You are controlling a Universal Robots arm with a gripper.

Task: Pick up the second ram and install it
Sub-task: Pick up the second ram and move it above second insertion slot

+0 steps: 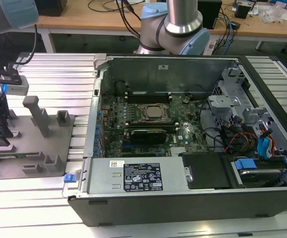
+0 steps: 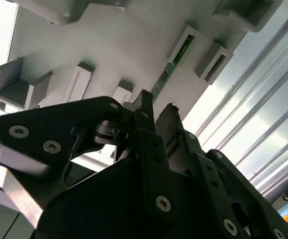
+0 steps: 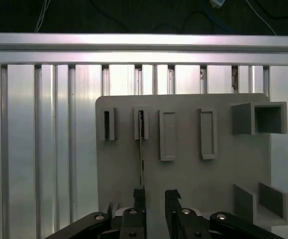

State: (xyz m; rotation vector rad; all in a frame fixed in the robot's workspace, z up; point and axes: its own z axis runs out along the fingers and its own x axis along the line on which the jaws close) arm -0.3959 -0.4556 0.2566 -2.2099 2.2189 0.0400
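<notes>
The gripper (image 3: 155, 195) points down, its 2 fingers (image 3: 139, 196) slightly apart.

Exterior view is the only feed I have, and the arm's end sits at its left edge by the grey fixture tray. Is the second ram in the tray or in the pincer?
Observer: In the tray. In the first wrist view the second ram stands on edge on the grey fixture tray, with one end in a small upright holder.
Operator: Is the pincer open?
Observer: Yes. The pincer is open, and the gap between its fingers is empty.
Operator: Is it centred on the stick?
Observer: No. The ram runs in line with one finger, not with the gap. I cannot tell whether they touch.
</notes>
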